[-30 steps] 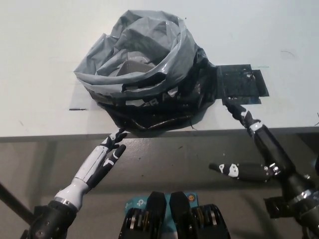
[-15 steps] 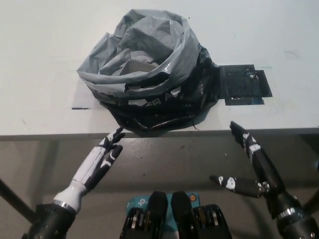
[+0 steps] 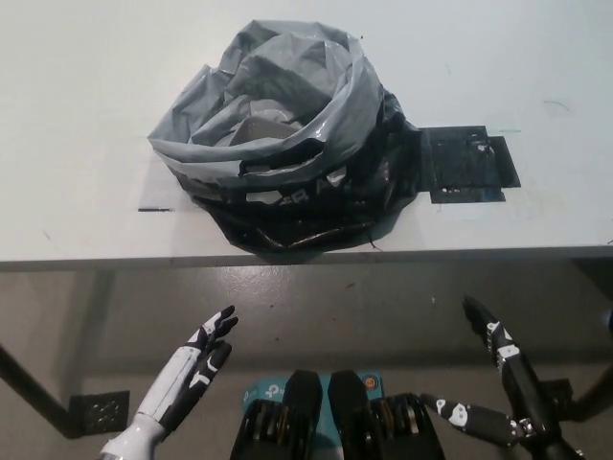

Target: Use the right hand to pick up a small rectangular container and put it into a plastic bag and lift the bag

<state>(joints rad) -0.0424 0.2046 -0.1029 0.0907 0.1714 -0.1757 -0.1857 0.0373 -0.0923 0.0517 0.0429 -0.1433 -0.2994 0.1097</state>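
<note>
Right robot hand (image 3: 506, 383) open, empty, low off the surface (image 3: 77, 115) edge; left robot hand (image 3: 187, 374) open, idle. Container (image 3: 261, 126) apparently inside bag (image 3: 278, 153). Risk: grabbing one loose rim fold tips bag, spilling container.

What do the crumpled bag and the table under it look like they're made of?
The bag looks like thin plastic film, grey inside and black outside: it is heavily crumpled with glossy highlights along its folds. The table has a smooth, matte white surface, possibly laminate or painted board; the look alone does not settle which. A few faint scuffs show on it.
</note>
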